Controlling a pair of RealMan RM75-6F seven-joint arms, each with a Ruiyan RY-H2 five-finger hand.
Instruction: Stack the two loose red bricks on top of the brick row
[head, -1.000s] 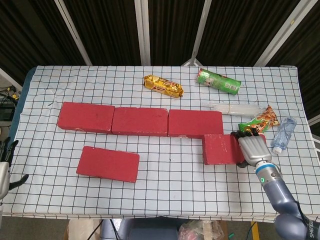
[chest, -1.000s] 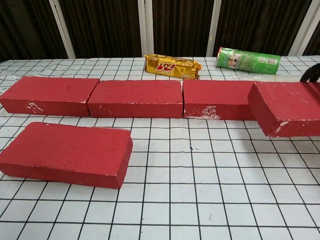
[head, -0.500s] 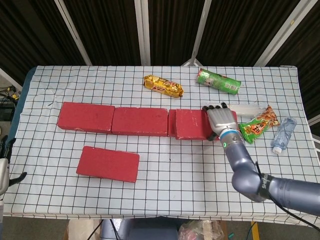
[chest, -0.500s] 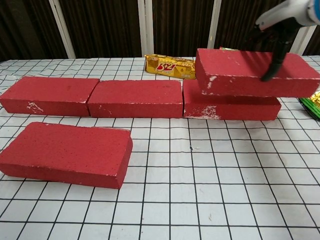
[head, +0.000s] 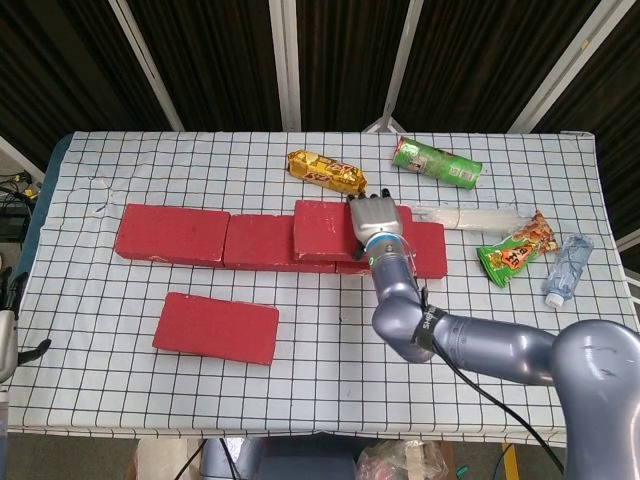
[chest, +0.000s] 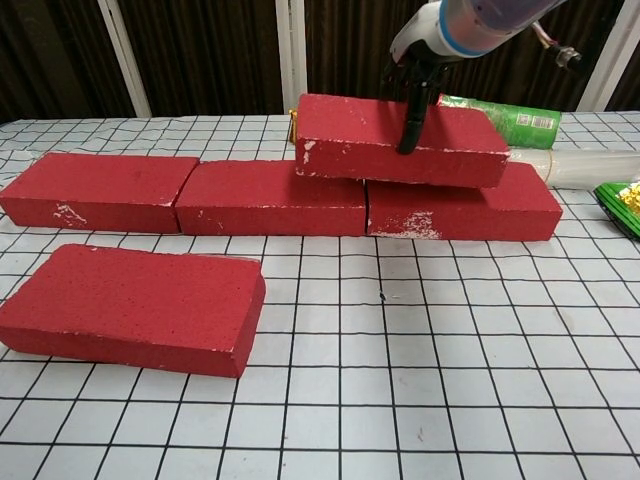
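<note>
The right hand (head: 372, 222) grips a red brick (chest: 400, 140) by its right part, fingers (chest: 411, 118) hooked over the near face, holding it just above the brick row (chest: 270, 197), over the middle and right bricks. The second loose brick (chest: 130, 308) lies in front of the row's left end. The left hand (head: 8, 335) is at the frame edge, open and empty, and the raised brick hides most of the yellow snack packet (head: 326, 171) in the chest view.
</note>
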